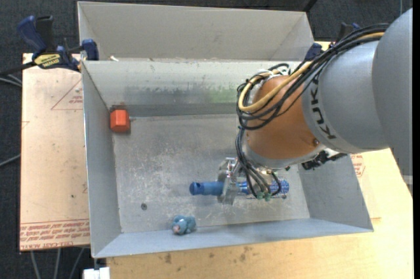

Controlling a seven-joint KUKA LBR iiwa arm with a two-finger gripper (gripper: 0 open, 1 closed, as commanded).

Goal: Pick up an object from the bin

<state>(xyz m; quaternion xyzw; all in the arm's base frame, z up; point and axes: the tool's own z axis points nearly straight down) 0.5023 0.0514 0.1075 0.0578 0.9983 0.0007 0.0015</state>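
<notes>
Claw (229, 186) is found low over the floor of the bin (98, 159), near the front wall, at the right end of a blue cylindrical piece (205, 189) lying flat there. Whether it is clenched or released cannot be told. The piece is judged light, rigid, smooth and liable to roll. A hold across its round shaft is advised.

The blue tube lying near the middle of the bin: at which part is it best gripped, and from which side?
Likely from above, across its shaft near the middle. The tube lies flat, its length running left to right, with bare floor before and behind it, so the narrow width fits the pincer, which hangs over its right part.
</notes>
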